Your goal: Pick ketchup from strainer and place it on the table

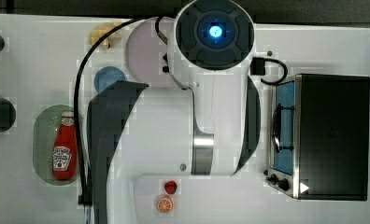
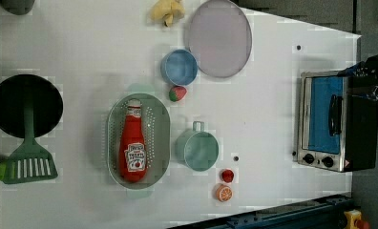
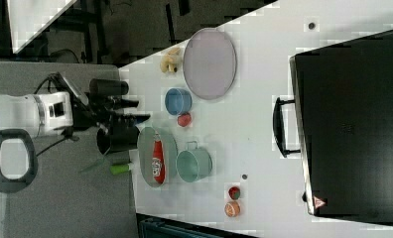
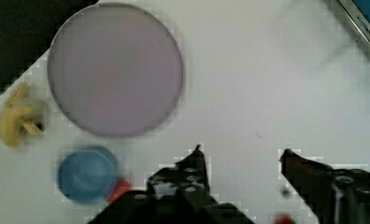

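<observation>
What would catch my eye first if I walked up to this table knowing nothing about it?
Probably the red ketchup bottle, lying flat in the pale green strainer near the middle of the left view. Next, the toaster oven with its blue door at the left view's right edge. In the wrist view the robot's black tool hangs open above the white table, holding nothing.

red ketchup (image 2: 132,145) (white label), pale green strainer (image 2: 160,124)
</observation>
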